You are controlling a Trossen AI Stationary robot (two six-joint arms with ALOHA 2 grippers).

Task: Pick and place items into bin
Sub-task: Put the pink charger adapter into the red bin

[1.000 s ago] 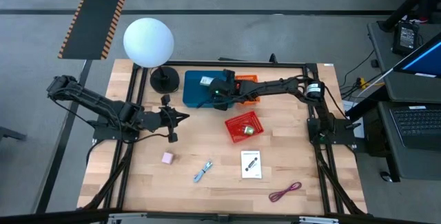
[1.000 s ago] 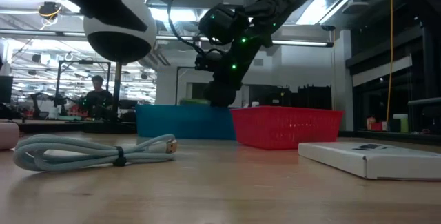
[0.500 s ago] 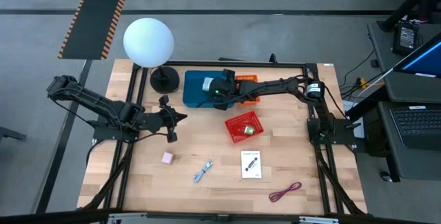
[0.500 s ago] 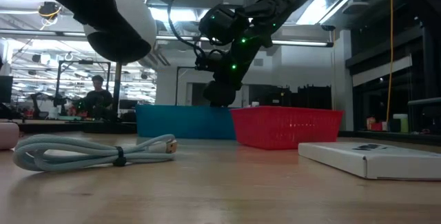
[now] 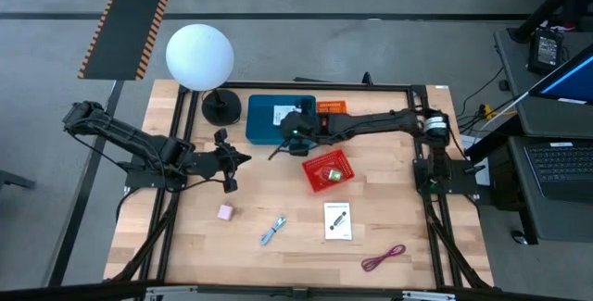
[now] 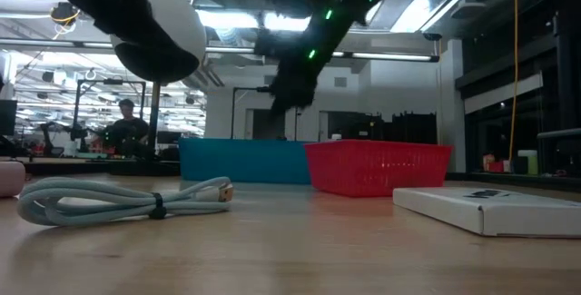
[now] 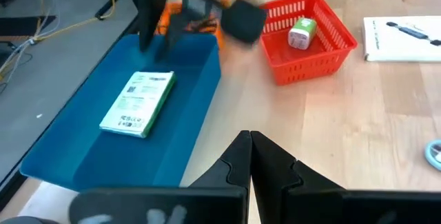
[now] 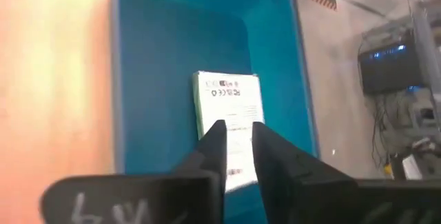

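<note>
A blue bin (image 5: pixel 269 127) sits at the table's far middle with one white printed card (image 8: pixel 227 98) flat on its floor. My right gripper (image 8: pixel 238 140) hovers above the bin's near side (image 5: pixel 295 137), raised in the low view (image 6: pixel 292 86); a narrow gap shows between its fingers and nothing is in it. My left gripper (image 7: pixel 249 147) is shut and waits left of the bin (image 5: pixel 243 158). On the near table lie a pink cube (image 5: pixel 224 212), a blue-silver coiled cable (image 5: pixel 272 231), a second white card (image 5: pixel 338 220) and a maroon cable (image 5: pixel 384 258).
A red basket (image 5: pixel 328 170) stands just near-right of the bin, with a small green-white piece (image 7: pixel 301 33) inside. An orange object (image 5: pixel 331 106) sits at the bin's far right. The white globe lamp (image 5: pixel 199 56) on its black base (image 5: pixel 221 107) stands far left.
My right gripper has risen out of the bin and drawn back toward the table's near edge, over the bin's near wall. The card stays on the bin floor and now shows uncovered. The left arm has kept still.
</note>
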